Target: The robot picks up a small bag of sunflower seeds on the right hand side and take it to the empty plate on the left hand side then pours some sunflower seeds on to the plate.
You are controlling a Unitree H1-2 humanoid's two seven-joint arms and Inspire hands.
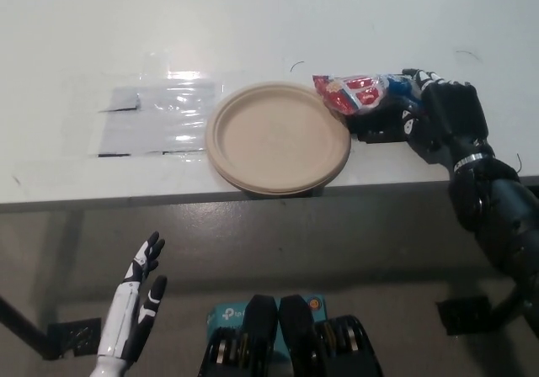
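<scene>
Red, white and blue, the small bag of sunflower seeds (358, 92) is clamped in the black right hand (440, 122), whose fingers wrap its blue end. The bag sticks out leftward from that hand, lying roughly level, and its red tip reaches the right rim of the tan paper plate (279, 136), just over the edge. Print on the bag is too blurred to read. Under the bag and hand, a black patch (381, 129) sits on the white surface (253, 23), just beside the plate. The plate holds nothing and rests near the front edge of the surface, its near rim reaching that edge. Left of the plate, a clear plastic sheet (157, 116) lies flat on the surface, glaring under the light. The white left hand (135, 305) is held level at the lower left, in front of the surface and a little above its height, and well apart from everything on it, fingers spread and holding nothing.
</scene>
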